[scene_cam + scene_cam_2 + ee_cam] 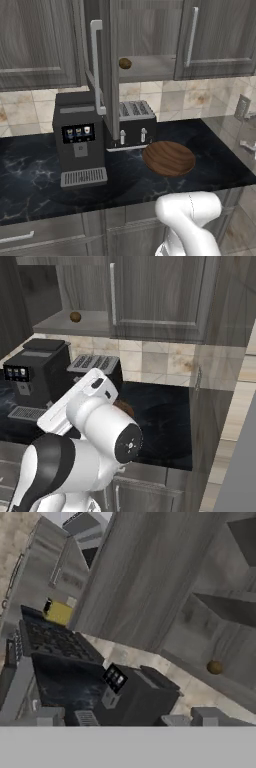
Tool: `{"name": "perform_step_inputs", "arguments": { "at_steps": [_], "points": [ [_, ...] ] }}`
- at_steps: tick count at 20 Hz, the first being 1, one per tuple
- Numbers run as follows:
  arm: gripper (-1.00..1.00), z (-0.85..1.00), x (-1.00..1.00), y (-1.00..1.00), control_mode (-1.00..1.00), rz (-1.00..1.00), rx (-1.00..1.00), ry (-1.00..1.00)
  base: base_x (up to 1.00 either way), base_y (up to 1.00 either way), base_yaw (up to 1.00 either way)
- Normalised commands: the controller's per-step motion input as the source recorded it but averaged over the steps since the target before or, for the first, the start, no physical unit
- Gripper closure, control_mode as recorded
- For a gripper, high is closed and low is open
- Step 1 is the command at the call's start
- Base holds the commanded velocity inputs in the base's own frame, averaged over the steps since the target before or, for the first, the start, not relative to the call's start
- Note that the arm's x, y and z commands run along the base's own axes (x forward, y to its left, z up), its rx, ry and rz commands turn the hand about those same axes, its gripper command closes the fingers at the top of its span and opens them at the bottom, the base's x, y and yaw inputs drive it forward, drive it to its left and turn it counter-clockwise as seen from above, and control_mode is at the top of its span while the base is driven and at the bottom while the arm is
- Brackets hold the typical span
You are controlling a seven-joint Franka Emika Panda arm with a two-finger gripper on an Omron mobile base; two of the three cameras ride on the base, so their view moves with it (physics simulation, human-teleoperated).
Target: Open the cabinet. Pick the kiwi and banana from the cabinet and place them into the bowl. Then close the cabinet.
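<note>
Above the dark marbled tabletop [30, 170] hangs the cabinet [150, 35], dark grey wood grain. Its left door stands swung out toward the near side, seen edge-on in the left base view with its silver bar handle [96, 65] facing left; its right door [215, 37] is shut. The grey shelf [150, 67] inside is exposed.

On the tabletop below, a black coffee machine [80, 142] stands to the left, with a small lit screen on its front and a grey drip grille at its foot. Just right of it and a little farther back is a black toaster [132, 125] with a silver slotted top. Near the toaster's front right corner rests the bowl [169, 158], wide, shallow and of dark reddish-brown wood; what shows of its inside is bare.

The robot's white arm [95, 421] fills the near foreground in the right base view, hiding most of the bowl there.

The kiwi [125, 63], small and brown, lies on the cabinet shelf near its left end, close to the front edge and above the toaster. The hand view shows it too, as a small brown ball on the shelf.

The pincer has its two tips spread wide apart and grips nothing.
</note>
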Motion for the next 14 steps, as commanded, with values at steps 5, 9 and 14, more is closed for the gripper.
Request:
{"name": "perform_step_inputs", "arguments": {
  "at_steps": [5, 9, 14],
  "points": [
    [-1.00, 0.62, -0.08, -0.19, -1.00, -0.30, 0.29, -0.40, 0.00, 0.00, 0.00],
    [-1.00, 0.52, 0.00, -0.06, -1.00, -0.23, 0.29, -0.14, 0.00, 0.00, 0.00],
    [-1.00, 0.50, 0.05, -0.01, -1.00, -0.19, 0.35, -0.01, 0.00, 0.00, 0.00]
  ]
}}
